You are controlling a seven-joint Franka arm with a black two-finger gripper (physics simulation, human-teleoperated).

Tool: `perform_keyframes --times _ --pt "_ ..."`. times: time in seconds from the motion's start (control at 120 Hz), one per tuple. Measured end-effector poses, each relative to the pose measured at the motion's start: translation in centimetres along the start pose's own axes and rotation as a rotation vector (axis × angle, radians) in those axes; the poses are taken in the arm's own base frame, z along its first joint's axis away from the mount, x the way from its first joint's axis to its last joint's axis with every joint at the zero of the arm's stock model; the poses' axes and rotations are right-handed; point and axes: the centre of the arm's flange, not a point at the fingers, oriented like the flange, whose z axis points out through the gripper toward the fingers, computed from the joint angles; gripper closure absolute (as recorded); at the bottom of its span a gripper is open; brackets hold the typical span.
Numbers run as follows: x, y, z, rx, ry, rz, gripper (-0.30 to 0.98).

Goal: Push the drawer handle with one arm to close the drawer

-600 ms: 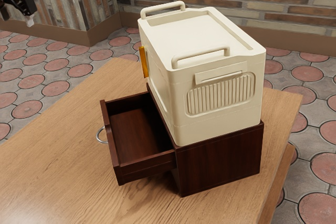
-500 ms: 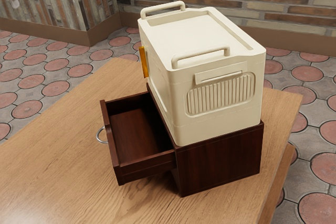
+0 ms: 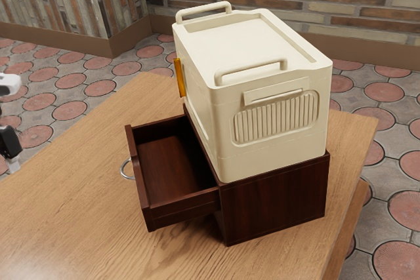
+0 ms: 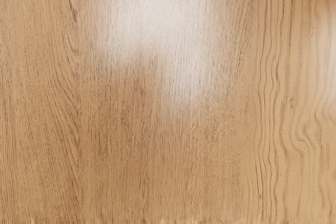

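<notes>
Silver handle (image 3: 123, 170); facing exterior view's left

- Tabletop (image 3: 72, 195): light brown wood, grain partly wavy.
- Dark brown cabinet (image 3: 275, 201): upright, near tabletop edge at exterior view's right; drawer (image 3: 169, 165) open.

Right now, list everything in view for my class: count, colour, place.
Cabinet: 1, dark brown, on table
Drawer: 1, dark brown, open from cabinet
Handle: 1, silver, on drawer
Box: 1, cream, on cabinet
Rails: 2, cream, atop box
Strip: 1, amber, on box
Table: 1, tan, under cabinet
Floor: 1, grey and pink, beyond table
Walls: 2, grey and orange, beyond floor
Arm: 1, white, exterior view's left edge
Gripper: 1, black, same edge, lower
</notes>
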Motion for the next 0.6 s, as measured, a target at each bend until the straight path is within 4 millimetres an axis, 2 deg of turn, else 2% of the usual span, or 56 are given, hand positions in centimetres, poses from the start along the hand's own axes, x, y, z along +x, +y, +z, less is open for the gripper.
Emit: perform_keyframes --times 0.042,0.092,0.142,0.233,0.333,0.4,0.508,0.6 --pt "1.0 -1.3 3.2 0.023 -0.038 -0.024 0.02" --pt "3.4 -2.7 7.0 0.04 -0.082 -0.029 0.02" --pt "5.3 -3.0 9.1 0.07 -0.082 -0.015 0.02" --pt "8.6 0.2 9.5 0.128 0.014 0.205 0.03" --pt "10.0 2.2 9.2 0.161 0.091 0.416 0.03" --pt "10.2 3.0 9.4 0.17 0.124 0.523 0.03" --pt "8.5 3.2 10.4 0.134 0.176 0.647 0.03" --pt "8.5 4.3 10.6 0.106 0.208 0.739 0.03"
